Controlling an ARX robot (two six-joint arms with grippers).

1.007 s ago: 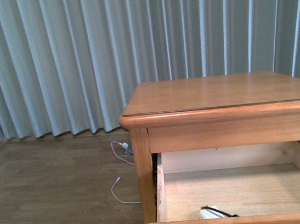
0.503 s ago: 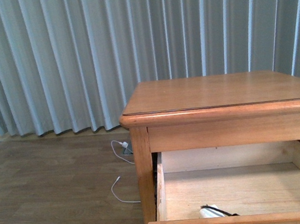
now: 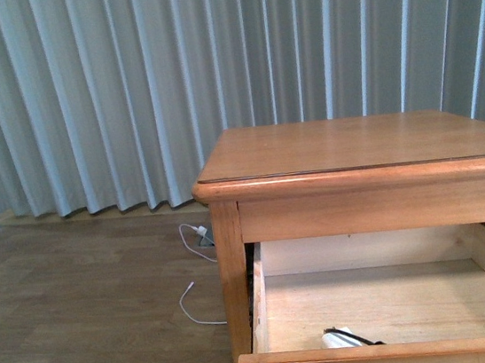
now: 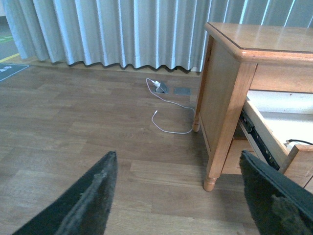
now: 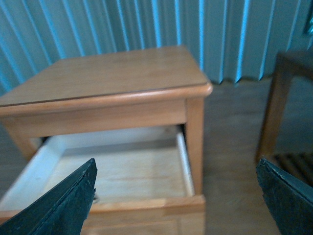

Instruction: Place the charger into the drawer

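The left gripper (image 4: 177,154) is spread wide and empty, and so is the right gripper (image 5: 176,164). The small white cube-shaped charger (image 3: 342,340) with its black cable lies inside the open honey-brown wooden drawer (image 3: 384,358), by the front wall, ahead of the right gripper and off to the left gripper's right.

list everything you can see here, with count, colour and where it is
nightstand: 1, honey-brown wood, in front of the curtain
drawer: 1, pale wood inside, in the nightstand, pulled open
charger: 1, white with a black cable, in the drawer near its front
white cable: 1, thin, on the floor beside the nightstand
floor outlets: 2, grey, by the curtain's hem
curtain: 1, pale grey-blue, pleated, behind everything
floor: brown wood planks
dark furniture: 1, dark brown, beside the nightstand, partly seen
left gripper: black, open, empty
right gripper: black, open, empty
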